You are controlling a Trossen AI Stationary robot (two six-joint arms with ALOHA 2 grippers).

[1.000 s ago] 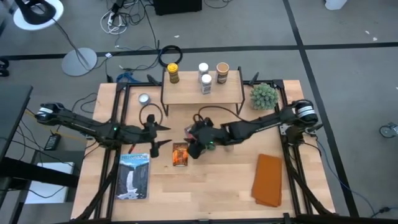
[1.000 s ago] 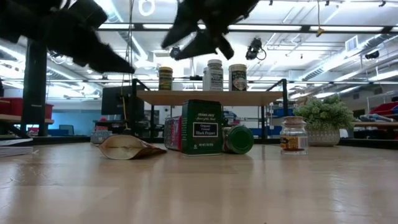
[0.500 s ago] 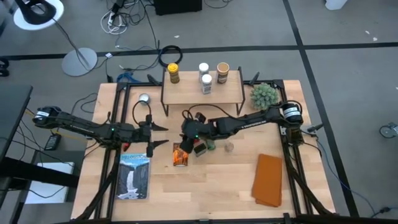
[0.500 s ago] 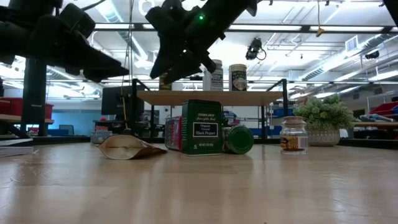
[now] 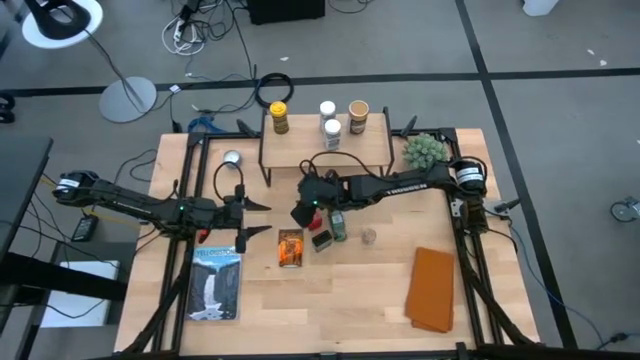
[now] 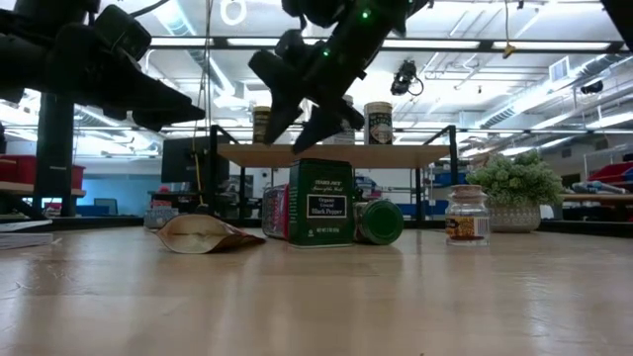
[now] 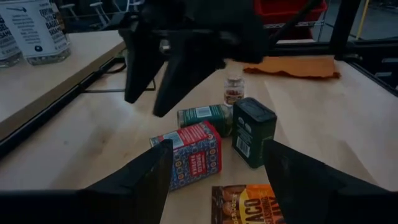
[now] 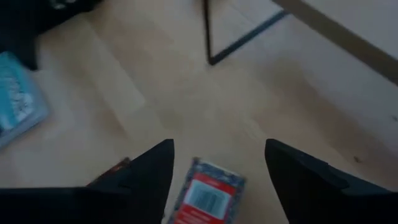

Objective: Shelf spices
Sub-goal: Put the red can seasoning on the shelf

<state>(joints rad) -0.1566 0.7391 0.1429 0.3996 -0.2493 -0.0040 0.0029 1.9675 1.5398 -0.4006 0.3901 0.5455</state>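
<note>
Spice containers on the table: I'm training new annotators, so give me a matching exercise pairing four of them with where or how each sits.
Things:
1. red tin
2. dark green box
3. yellow-lidded jar
4. orange packet

Places or states:
A. standing on the shelf, at its left end
B. lying flat on the tabletop, to the left of the other floor-level spices
C. lying on its side, below the open right gripper
D. standing upright beside a green-lidded jar that lies on its side

Pairs: 1-C, 2-D, 3-A, 4-B
</note>
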